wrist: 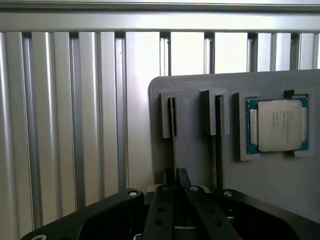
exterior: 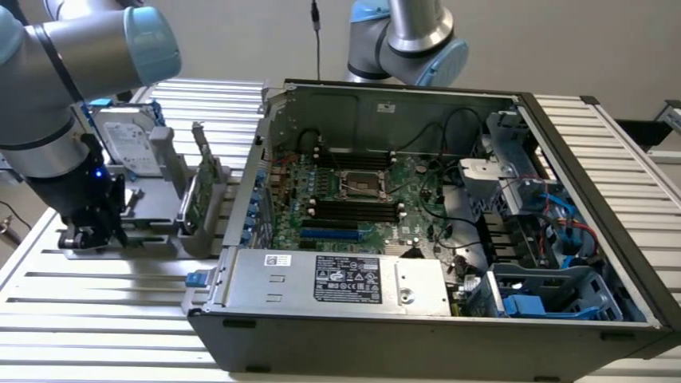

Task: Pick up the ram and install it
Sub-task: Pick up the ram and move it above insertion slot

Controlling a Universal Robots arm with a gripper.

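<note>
Slatted aluminium table, pale wall behind. Landmark for all positions is the grey parts holder, which sits toward the exterior view's left end of the table.

Holder contents:
- A silver hard drive stands upright at its back.
- A green expansion card stands on the side toward the open computer case.
- A processor lies flat in a square pocket.
- Two narrow slots lie beside that pocket, each with a thin stick standing on edge.

The ram is in the slot farther from the processor. A second stick occupies the slot between them.

The gripper is down over the holder, on the side away from the case. In the wrist view its fingers are drawn close together with the ram's thin top edge between them. Judged to be pinching the ram across its thickness, with the stick seated in its slot.

Key relation: the ram's long axis runs straight ahead from the fingertips along the slot to the end bracket. The gripper therefore straddles the narrow dimension, not the length. Whatever part of the stick lies under the gripper body is hidden.

The motherboard's memory slots are inside the case, well apart from the holder on the exterior view's right. Judged status: pick in hand, ram not lifted out, install not done.
</note>
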